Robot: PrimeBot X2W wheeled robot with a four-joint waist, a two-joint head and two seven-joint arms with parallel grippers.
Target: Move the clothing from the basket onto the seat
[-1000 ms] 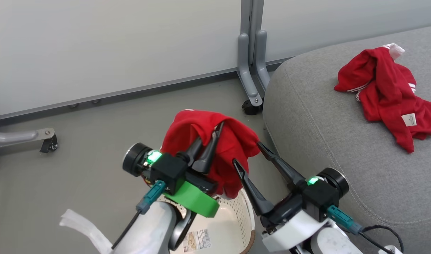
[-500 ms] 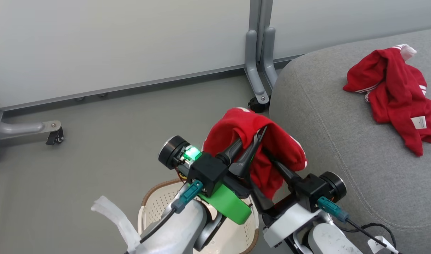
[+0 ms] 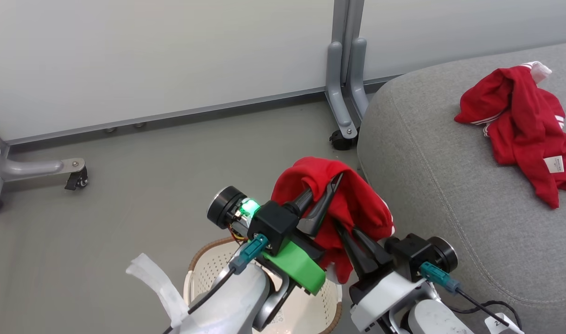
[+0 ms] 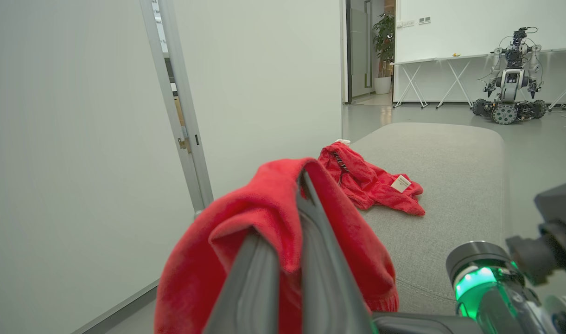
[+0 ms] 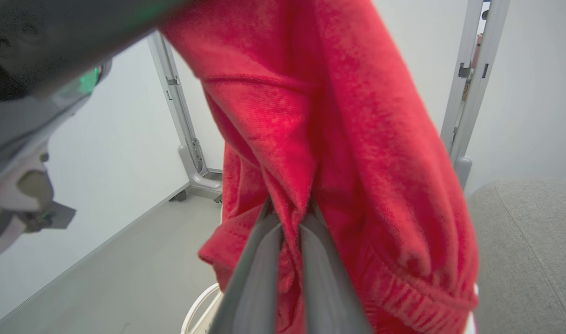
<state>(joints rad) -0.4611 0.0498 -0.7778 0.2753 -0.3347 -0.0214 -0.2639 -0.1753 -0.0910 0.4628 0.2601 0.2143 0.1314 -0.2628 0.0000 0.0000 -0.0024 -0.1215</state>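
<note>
Clothing: one red piece (image 3: 357, 204) hangs above the basket (image 3: 204, 260), pinched tight by the left gripper (image 3: 334, 183) and the right gripper (image 3: 345, 232). The other red piece (image 3: 519, 125) lies on the seat (image 3: 431, 176). Best to keep the hanging one over the basket, then let go. Grey floor (image 3: 148, 167), white wall (image 3: 171, 55).

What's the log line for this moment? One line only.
left hand: shut on held garment | right hand: shut on held garment | basket: below it | second garment: lying on sofa

red clothing (image 3: 357, 204), grey seat (image 3: 431, 176), cream basket (image 3: 205, 274)
</note>
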